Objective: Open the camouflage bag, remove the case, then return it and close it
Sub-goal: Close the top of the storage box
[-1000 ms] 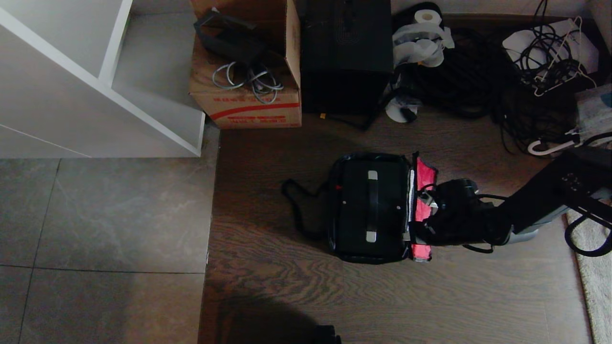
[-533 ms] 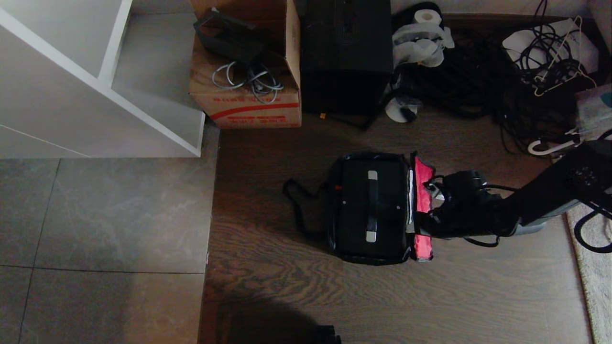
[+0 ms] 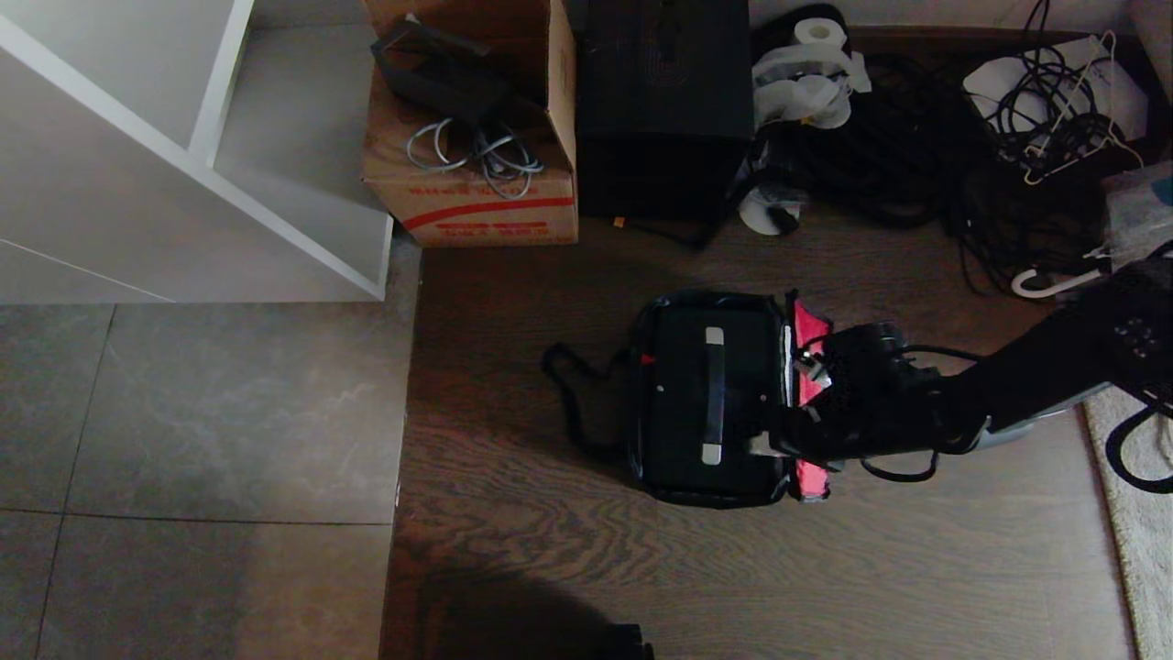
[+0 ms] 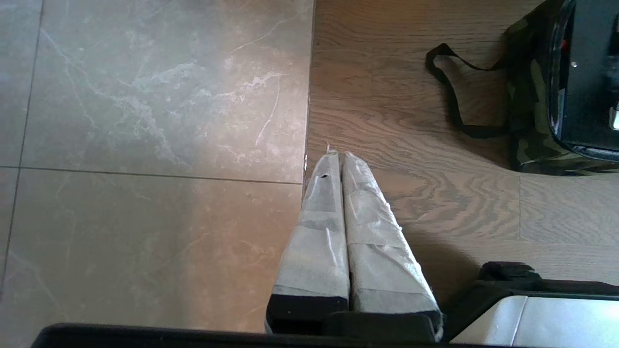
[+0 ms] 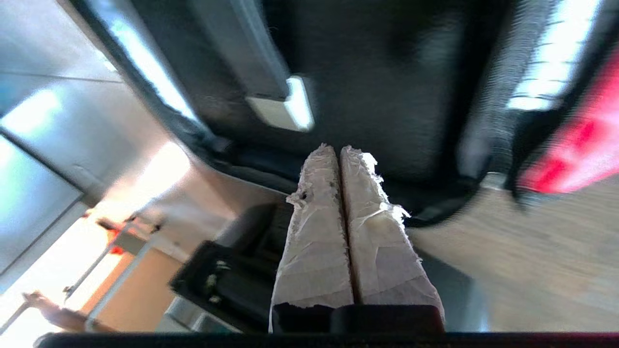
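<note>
the camouflage bag (image 3: 710, 399) sits on the wooden floor (image 3: 641, 568) near the middle of the head view, its lid (image 3: 808, 403) thrown open to the right so the red lining stands up on edge. the case (image 3: 710, 394) lies inside the bag, flat, its black handle (image 3: 713, 396) with silver ends running from far to near along the middle, and a small red mark shows at its far left corner. the bag's black strap (image 3: 573, 394) trails out on the floor to the left.

the right gripper (image 3: 765, 446) reaches in from the right over the red lid, at the near right part of the bag, with its tip over the right edge of the case. in the right wrist view its two taped fingers (image 5: 314, 217) are pressed flat together with nothing between them, their tips close above the black top of the case just beside the near silver end of the handle; whether they touch the case cannot be told.

the left gripper (image 4: 338, 159) hangs over the seam between the grey tiles (image 4: 145, 121) and the wood, well to the left of the bag, fingers pressed together and empty.

a cardboard box (image 3: 472, 137) and a taller black box (image 3: 664, 105) stand at the far side, with a tangle of cables (image 3: 916, 147) to the right.
</note>
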Available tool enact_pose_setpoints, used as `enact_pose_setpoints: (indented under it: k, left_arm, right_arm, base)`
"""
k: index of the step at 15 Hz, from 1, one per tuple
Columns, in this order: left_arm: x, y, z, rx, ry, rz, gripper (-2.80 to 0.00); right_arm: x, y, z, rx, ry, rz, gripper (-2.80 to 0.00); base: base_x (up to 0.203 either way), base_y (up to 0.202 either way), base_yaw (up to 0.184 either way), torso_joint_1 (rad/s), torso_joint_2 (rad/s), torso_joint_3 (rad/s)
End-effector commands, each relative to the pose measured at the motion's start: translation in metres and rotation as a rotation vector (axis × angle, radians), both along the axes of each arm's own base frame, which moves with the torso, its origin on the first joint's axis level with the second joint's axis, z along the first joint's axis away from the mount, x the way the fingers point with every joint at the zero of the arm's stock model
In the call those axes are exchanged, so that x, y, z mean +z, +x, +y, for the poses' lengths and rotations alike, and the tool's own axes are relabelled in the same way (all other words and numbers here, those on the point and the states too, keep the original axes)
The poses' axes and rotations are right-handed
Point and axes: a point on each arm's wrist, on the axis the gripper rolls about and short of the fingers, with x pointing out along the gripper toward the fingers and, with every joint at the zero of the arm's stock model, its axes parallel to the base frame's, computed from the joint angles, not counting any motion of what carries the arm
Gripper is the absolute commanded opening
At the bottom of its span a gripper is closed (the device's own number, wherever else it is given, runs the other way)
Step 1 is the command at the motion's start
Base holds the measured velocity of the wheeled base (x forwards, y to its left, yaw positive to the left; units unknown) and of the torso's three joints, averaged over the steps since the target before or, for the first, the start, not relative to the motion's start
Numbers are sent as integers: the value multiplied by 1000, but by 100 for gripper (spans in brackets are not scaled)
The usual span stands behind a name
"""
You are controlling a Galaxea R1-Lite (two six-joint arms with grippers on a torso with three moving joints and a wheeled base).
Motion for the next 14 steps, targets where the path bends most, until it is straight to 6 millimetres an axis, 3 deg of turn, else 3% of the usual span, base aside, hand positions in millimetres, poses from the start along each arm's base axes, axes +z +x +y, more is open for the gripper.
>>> enact_pose_setpoints:
  k: [1, 6, 14]
  left_arm:
    - [0, 0, 0, 0, 0, 1, -280]
    - [0, 0, 0, 0, 0, 1, -280]
    - [0, 0, 0, 0, 0, 1, -280]
  right_arm:
    - [7, 9, 14, -37, 75, -3, -280]
    - [15, 21, 42, -72, 196, -11, -280]
    - [-10, 20, 67, -34, 162, 35, -280]
  base:
    - [0, 0, 0, 0, 0, 0]
    - [0, 0, 0, 0, 0, 0]
    - [0, 0, 0, 0, 0, 0]
